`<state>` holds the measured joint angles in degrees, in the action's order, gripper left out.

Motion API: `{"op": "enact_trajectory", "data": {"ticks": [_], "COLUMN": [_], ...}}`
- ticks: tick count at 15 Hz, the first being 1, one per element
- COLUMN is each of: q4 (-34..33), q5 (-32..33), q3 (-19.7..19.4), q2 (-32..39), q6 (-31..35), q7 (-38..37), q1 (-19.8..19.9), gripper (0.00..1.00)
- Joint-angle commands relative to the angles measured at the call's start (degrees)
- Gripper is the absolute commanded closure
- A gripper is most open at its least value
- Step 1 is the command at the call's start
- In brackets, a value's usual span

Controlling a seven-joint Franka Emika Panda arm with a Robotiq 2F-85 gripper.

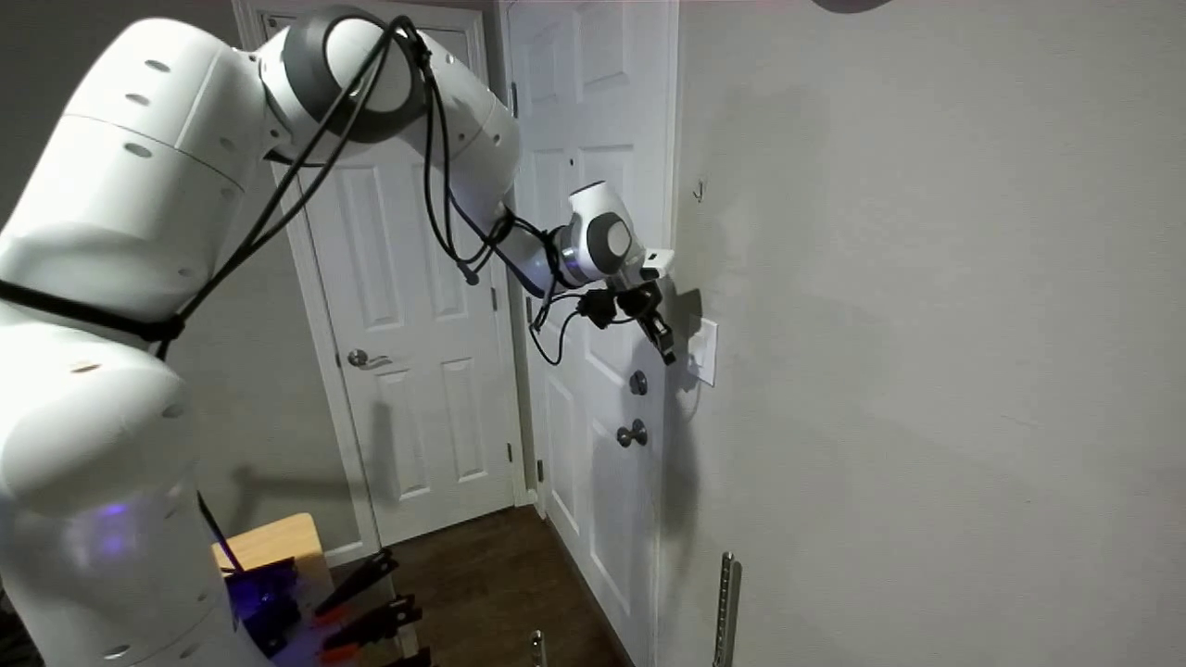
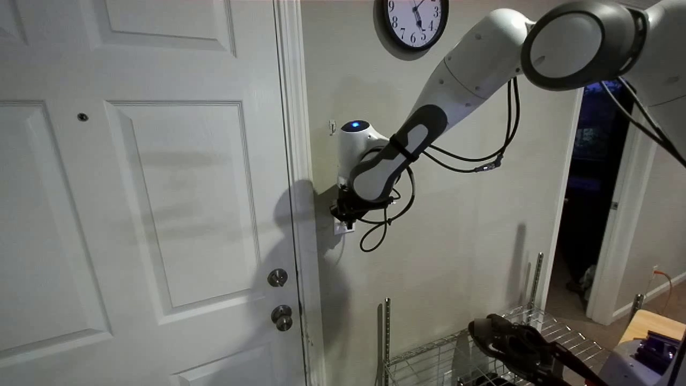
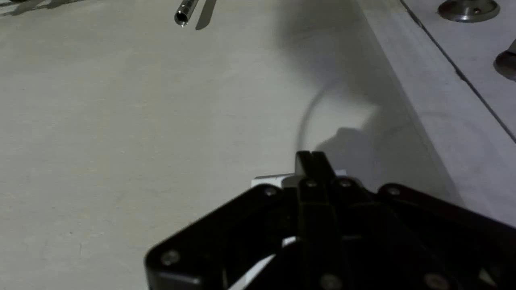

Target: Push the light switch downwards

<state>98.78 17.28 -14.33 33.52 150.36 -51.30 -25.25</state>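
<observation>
A white robot arm [image 1: 102,389], black cables [image 1: 252,245] tied along its length, arches across the foreground toward a pale wall [image 1: 927,371]. Low beside it in an exterior view, black clamp-like tools [image 1: 371,625] with red-orange parts sit near a light wood surface [image 1: 278,542]. In an exterior view, a wire shelf [image 2: 429,347] stands along the wall, lower than the arm.

At the arm's end, the black gripper [image 3: 311,154] slants downward, clenched, its two fingers [image 3: 323,167] side by side and together at the tips. Just beside it is the light switch [image 1: 706,357], a small white upright plate on the wall, near the door frame [image 2: 298,134]. The gripper covers part of it in the wrist view; its toggle cannot be made out, and whether the fingertips touch it cannot be told. A small hook [image 1: 700,192] is fixed to the wall above the plate, and higher, off to one side, hangs a round black-rimmed clock [image 2: 414,24].

Next to the switch stands a closed white paneled door [image 1: 602,102], its deadbolt [image 1: 638,383] above a round metallic knob [image 1: 633,433]. Farther back, a second white door [image 1: 422,306], also closed, carries a lever handle [image 1: 369,359].
</observation>
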Motion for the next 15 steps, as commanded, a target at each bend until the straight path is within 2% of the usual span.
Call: {"op": "enact_trajectory", "data": {"ticks": [1,9,12,15], "q4": [-1.48,-4.15,-3.75,-3.66], "q5": [0.74,1.49,3.51,4.59], "q3": [0.74,-0.56,-3.73,-6.04], "q2": [0.87,3.92,4.49,5.1], "q6": [-1.07,2.67,7.39,8.98], "q7": [-1.33,-2.42,-5.83,-8.21], "q1": [1.95,2.09,0.01,-1.57], "gripper": [0.98,0.98,0.98,0.98]}}
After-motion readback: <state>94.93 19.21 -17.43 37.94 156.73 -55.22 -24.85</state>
